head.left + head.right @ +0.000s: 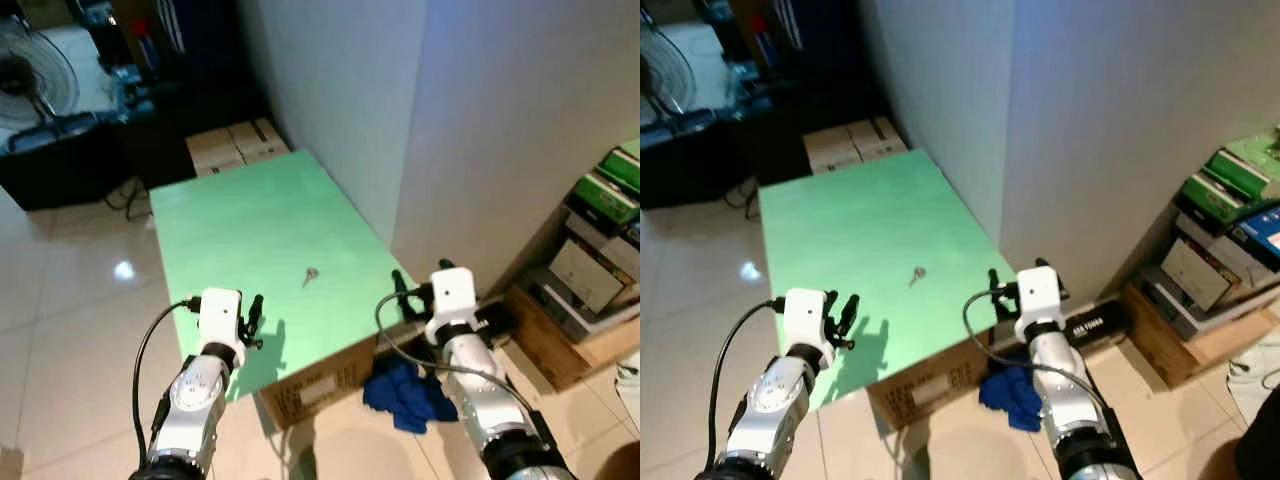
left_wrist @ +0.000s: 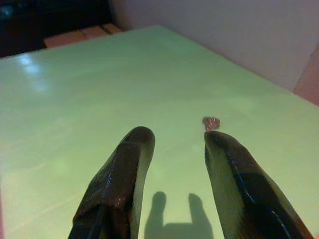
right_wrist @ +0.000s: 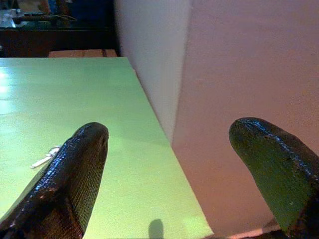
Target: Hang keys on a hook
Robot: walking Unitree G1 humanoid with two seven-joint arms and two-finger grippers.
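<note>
Light green tabletop (image 1: 250,220), small keys (image 1: 311,275) lying near its middle

**A lived-in room used for storage**

This looks like a corner of a home or small office where things are kept rather than shown. The floor (image 1: 70,300) is glossy pale tile, and a plain white wall (image 1: 500,130) turns a corner beside a green bench (image 1: 250,230) resting on a cardboard box (image 1: 315,390). More boxes (image 1: 235,145) sit on the floor behind it. A standing fan (image 1: 35,70) and dark cluttered furniture fill the far side, stacked cartons and books (image 1: 600,240) crowd the right, and a blue cloth (image 1: 400,395) lies crumpled on the tile
</note>
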